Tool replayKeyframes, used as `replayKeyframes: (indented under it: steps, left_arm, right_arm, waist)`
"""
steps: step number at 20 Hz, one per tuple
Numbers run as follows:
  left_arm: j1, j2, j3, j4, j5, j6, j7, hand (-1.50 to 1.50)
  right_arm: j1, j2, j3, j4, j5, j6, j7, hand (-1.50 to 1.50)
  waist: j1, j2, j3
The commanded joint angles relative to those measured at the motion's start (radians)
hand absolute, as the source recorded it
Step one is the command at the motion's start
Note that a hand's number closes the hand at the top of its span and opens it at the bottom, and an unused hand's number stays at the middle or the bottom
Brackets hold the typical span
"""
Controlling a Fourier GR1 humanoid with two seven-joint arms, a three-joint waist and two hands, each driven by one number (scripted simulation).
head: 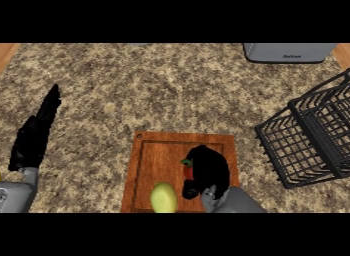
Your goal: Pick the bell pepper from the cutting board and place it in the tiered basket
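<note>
right hand [206, 170] curled over the bell pepper [187, 170] on the cutting board [154, 155] | left hand [38, 132] open, resting | i judge it light, stiff, slick; grip the body, not the stem | tiered basket [318, 135] waits
</note>
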Motion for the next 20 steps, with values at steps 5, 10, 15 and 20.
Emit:
replayKeyframes:
  steps: [5,10,15,20]
  left_arm:
    - [0.021,-0.019,0.018,-0.047,-0.016,-0.013,0.026,0.00]
    - [-0.023,-0.028,0.034,0.018,-0.038,-0.016,0.013,0.00]
    - [0.011,-0.028,0.056,0.033,-0.022,-0.019,-0.017,0.00]
    - [0.033,0.004,0.071,-0.008,-0.005,-0.053,0.001,0.00]
  right_arm:
    - [-0.018,0.035,0.031,-0.039,-0.066,-0.067,0.170,1.50]
    - [0.201,-0.033,0.265,-0.254,0.093,-0.025,-0.053,1.50]
    - [0.277,-0.183,0.518,-0.484,0.212,-0.011,-0.164,1.50]
    - [0.290,-0.135,0.498,-0.589,0.318,-0.192,-0.172,1.50]
  waist:
    - [0.003,0.004,0.006]
    - [-0.024,-0.001,0.006]
    - [-0.030,-0.006,0.006]
    - [-0.037,-0.011,0.007]
